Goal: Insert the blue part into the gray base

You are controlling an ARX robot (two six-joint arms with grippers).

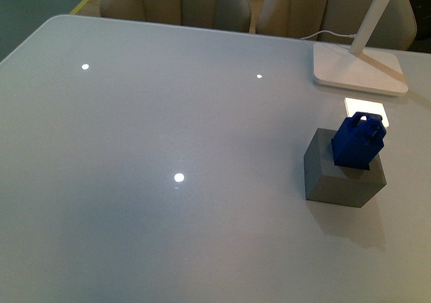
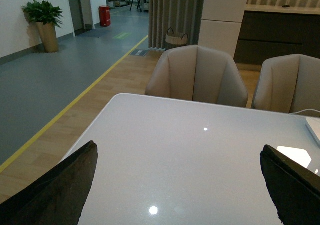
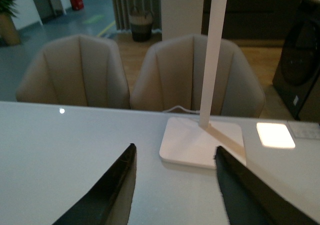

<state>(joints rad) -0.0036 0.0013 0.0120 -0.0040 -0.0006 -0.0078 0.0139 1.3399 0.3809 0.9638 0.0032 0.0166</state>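
Blue part [image 1: 358, 141] sits tilted, proud of gray base [image 1: 340, 176]; left gripper [image 2: 178, 150] and right gripper [image 3: 175, 148] spread, empty; we advise pressing it squarely down.

Black, tapered claw fingers [image 2: 55, 195]

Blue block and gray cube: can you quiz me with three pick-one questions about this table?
1. Where is the blue part? A) on top of the gray base B) on a chair C) flat on the tabletop
2. What colour is the lamp base? A) red B) white C) green
3. How is the right gripper? A) shut on the blue part B) shut on a cable C) open, empty
Answers: 1 A, it rises from the base's top; 2 B, it is plain white; 3 C, its fingers stand apart, gripping nothing.
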